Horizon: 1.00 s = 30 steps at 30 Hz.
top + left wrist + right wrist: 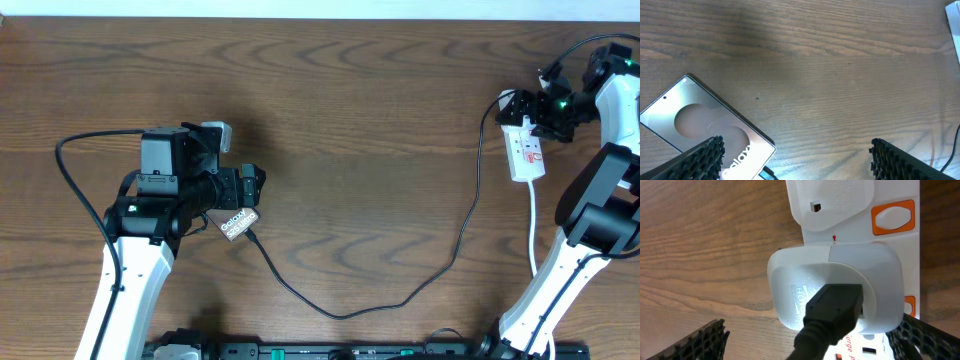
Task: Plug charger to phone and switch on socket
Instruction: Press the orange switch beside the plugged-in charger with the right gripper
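Note:
The phone [695,117] lies flat on the wooden table with its "Galaxy" end under my left gripper's left finger; it also shows in the overhead view [238,222]. The charger cable [340,314] runs from the phone's end in a long loop to the socket [527,152]. Its plug tip [768,174] sits against the phone's end. My left gripper [797,161] is open and holds nothing. My right gripper [812,340] is open, its fingers on either side of the white adapter [835,282] plugged into the socket. The cable's black connector [836,305] sits in that adapter.
The socket has orange switches [892,219] beside each outlet and a white lead [533,225] running toward the table's front. The right arm's base [590,215] stands at the front edge, well in front of the socket. A black rail [350,351] runs along the front edge.

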### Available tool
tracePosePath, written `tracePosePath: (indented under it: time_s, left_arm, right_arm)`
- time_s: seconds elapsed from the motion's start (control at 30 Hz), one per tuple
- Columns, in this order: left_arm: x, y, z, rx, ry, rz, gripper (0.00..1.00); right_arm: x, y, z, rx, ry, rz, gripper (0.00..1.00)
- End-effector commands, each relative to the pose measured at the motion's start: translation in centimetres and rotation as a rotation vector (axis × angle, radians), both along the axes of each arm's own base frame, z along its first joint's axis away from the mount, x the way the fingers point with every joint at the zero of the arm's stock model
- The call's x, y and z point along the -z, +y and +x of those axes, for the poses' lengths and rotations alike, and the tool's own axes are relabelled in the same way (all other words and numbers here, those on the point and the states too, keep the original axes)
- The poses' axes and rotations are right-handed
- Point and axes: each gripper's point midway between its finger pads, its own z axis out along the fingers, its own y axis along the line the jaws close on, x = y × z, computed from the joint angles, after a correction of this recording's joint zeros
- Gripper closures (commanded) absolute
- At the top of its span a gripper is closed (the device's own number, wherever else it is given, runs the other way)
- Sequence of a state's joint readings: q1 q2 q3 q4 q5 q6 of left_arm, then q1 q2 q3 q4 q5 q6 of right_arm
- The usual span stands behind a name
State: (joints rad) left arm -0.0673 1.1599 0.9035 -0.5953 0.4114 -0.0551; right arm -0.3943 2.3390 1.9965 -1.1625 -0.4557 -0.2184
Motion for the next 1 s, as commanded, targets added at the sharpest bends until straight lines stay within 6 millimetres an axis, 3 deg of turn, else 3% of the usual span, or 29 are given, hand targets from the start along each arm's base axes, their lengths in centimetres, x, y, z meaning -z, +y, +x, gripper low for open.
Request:
tracePosePath:
  time_s: [0.0, 0.97]
  left_arm:
    - [-1.1, 0.2, 0.5, -0.012, -0.027, 0.009, 0.08]
    - [-1.0, 0.2, 0.4, -0.012, -0.02, 0.01, 0.08]
  right_arm:
    - [-0.1, 1.3, 0.6, -0.013, -0.02, 0.056, 0.01]
    - [0.7, 3.4, 0.7, -0.048, -0.01, 0.08, 0.01]
